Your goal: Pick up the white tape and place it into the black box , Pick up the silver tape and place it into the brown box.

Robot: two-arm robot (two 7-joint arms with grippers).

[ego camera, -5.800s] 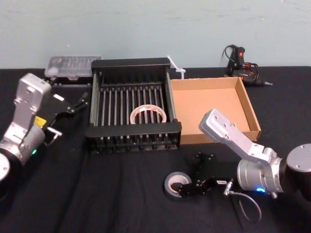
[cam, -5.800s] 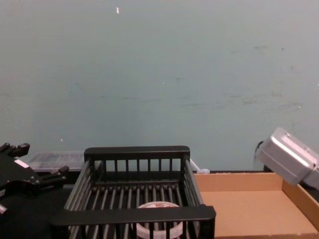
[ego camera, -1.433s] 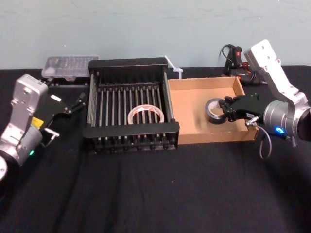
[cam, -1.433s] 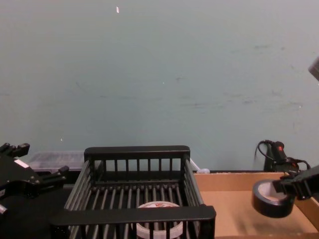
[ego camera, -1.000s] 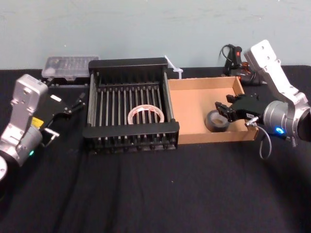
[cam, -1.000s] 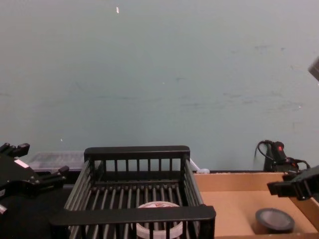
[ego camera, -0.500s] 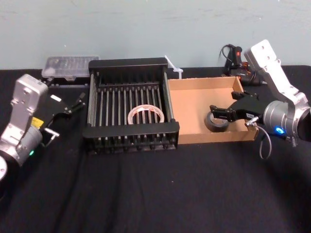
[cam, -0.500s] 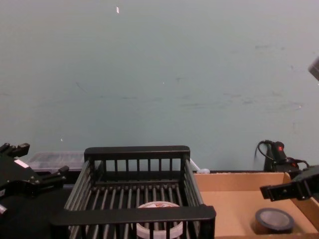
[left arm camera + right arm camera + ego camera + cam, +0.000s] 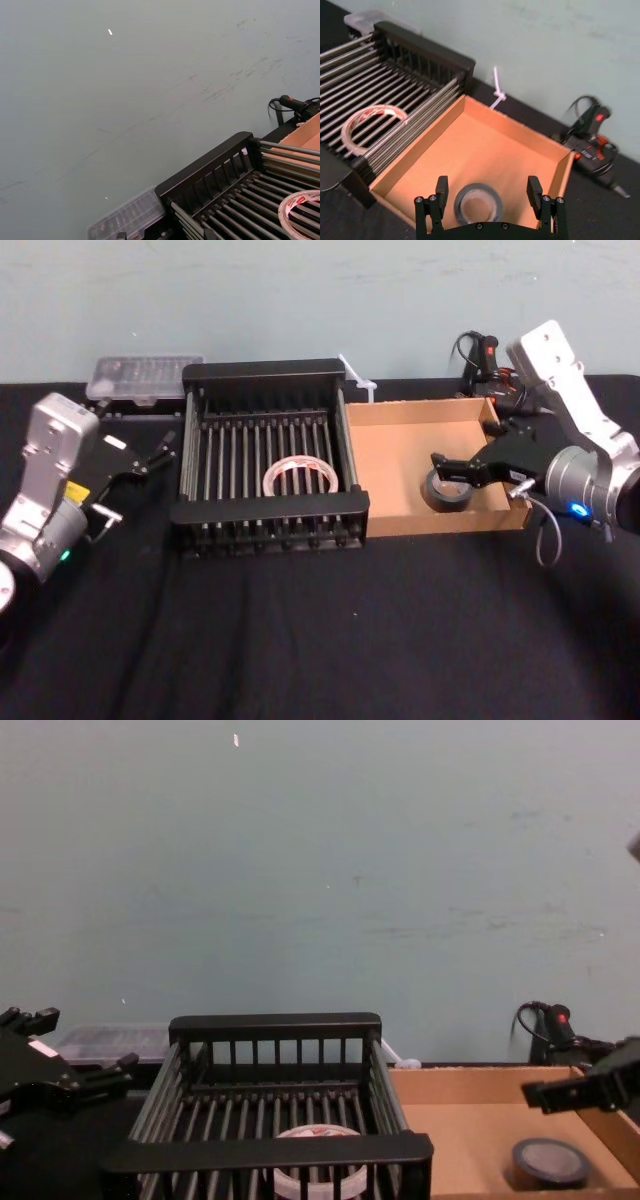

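The silver tape (image 9: pixel 447 491) lies flat on the floor of the brown box (image 9: pixel 398 448), near its front right corner. My right gripper (image 9: pixel 445 474) hovers just above it, open, with its fingers spread wider than the roll and not touching it. In the right wrist view the silver tape (image 9: pixel 477 204) sits between and below the right gripper (image 9: pixel 487 185) fingers. The white tape (image 9: pixel 296 476) rests on the barred bottom of the black box (image 9: pixel 270 508). My left gripper (image 9: pixel 160 452) stays parked left of the black box, open and empty.
A clear plastic case (image 9: pixel 150 375) sits behind the crate at the back left. A black and red corded tool (image 9: pixel 490 365) lies behind the brown box at the back right. A white zip tie (image 9: pixel 360 380) lies between the two boxes' far corners. Black cloth covers the table.
My right gripper let go of the silver tape, which dropped flat onto the brown box's floor. Its fingers then spread wider and lifted slightly. The left arm has not moved.
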